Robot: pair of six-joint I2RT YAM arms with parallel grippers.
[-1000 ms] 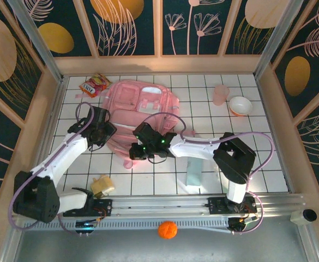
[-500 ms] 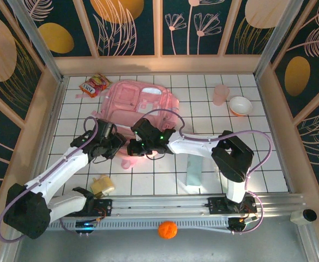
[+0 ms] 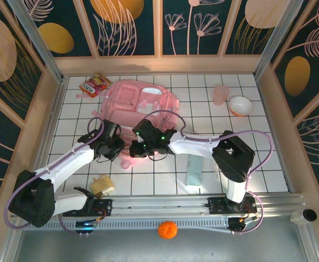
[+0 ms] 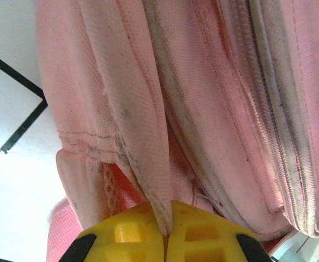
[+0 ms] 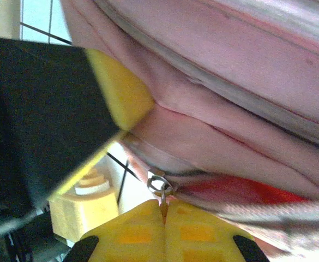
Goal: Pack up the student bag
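Lying toward the far-left of the white tiled table (image 3: pixel 203 109), the student bag (image 3: pixel 143 101) runs its long axis from the far edge toward the arms, its near end meeting both grippers. The left gripper (image 4: pixel 167 233) is pinched together on a fold of its fabric; the right gripper (image 5: pixel 163 212), just beside it, is clamped on the zip pull (image 5: pixel 160 184), with the bag straight ahead of both. Bare tiles to the bag's right, short of a pale box (image 3: pixel 193 172), should leave room to draw the zip.

The student bag (image 4: pixel 203 109) is matt woven cloth.
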